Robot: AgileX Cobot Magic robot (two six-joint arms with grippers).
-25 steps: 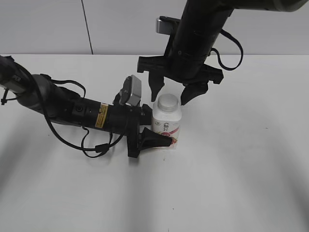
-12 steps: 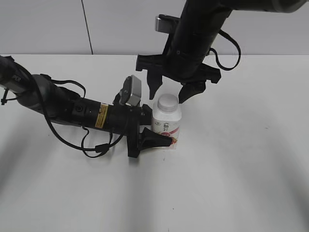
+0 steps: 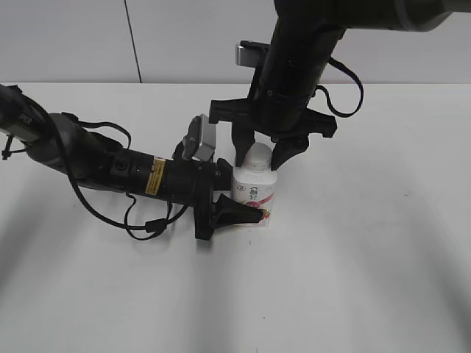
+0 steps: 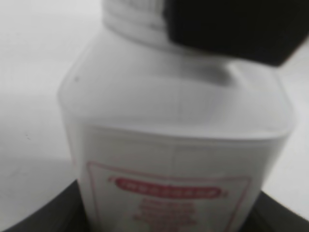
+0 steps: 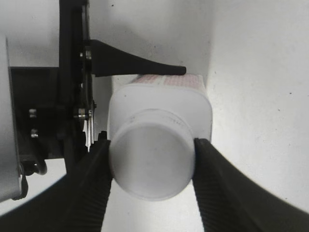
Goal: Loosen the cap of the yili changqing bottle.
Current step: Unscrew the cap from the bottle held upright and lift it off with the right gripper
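Observation:
The yili changqing bottle (image 3: 257,193) stands upright on the white table, white with a pink-red label. My left gripper (image 3: 243,198) lies low along the table and is shut on the bottle's body, one finger in front and one behind. The left wrist view shows the bottle (image 4: 178,145) close up and blurred between the jaws. The white cap (image 3: 257,154) is on the bottle. My right gripper (image 3: 263,153) comes straight down from above. In the right wrist view its two fingers (image 5: 152,162) press on opposite sides of the cap (image 5: 152,157).
The white table (image 3: 368,257) stretches out to the right and front of the bottle. The left arm and its cables (image 3: 110,165) lie across the left part of the table. A pale wall stands behind.
My right gripper has come down from above the bottle and its fingers have closed from wide apart onto the cap. The left gripper and the bottle have not moved.

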